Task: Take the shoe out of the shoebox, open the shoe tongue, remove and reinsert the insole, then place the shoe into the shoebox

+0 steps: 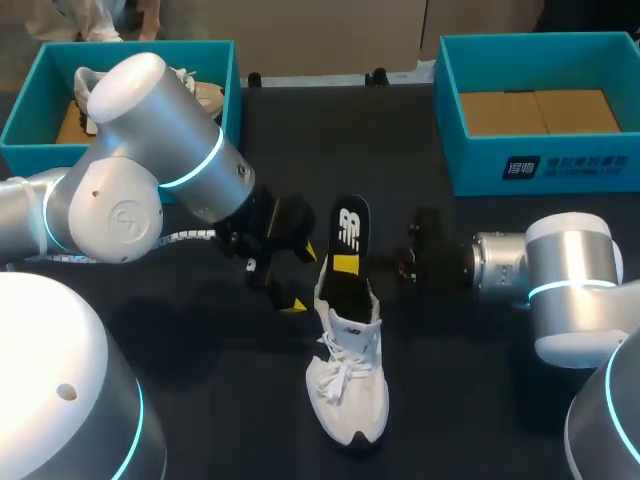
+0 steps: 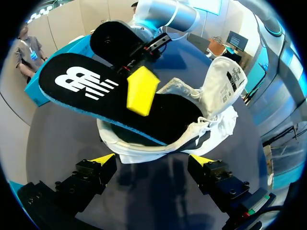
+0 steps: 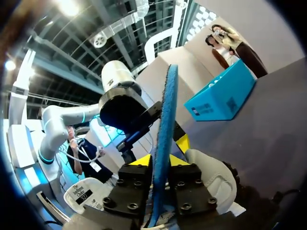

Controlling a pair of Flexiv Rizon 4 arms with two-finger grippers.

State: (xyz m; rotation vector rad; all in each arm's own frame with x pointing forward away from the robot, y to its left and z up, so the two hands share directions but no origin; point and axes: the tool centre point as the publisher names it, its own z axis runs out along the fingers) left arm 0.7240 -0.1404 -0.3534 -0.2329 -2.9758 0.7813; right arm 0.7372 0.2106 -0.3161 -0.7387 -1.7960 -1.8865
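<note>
A white shoe (image 1: pixel 350 385) lies on the dark table, toe toward me, tongue pulled open. Its black insole (image 1: pixel 348 232), with a white logo, sticks up out of the heel opening. My right gripper (image 1: pixel 347 265) comes in from the right and is shut on the insole. In the right wrist view the insole (image 3: pixel 165 124) stands edge-on, pinched between the two fingers of my right gripper (image 3: pixel 160 160). My left gripper (image 1: pixel 285 292) hangs open just left of the shoe. In the left wrist view, my left gripper (image 2: pixel 152 160) faces the shoe (image 2: pixel 211 103) and insole (image 2: pixel 86 88) with nothing between its tips.
A teal shoebox (image 1: pixel 222 60) at the back left holds another white shoe (image 1: pixel 195 92). A second teal shoebox (image 1: pixel 560 165) at the back right has only a cardboard floor. My left arm's elbow (image 1: pixel 130 190) bulks over the table's left side.
</note>
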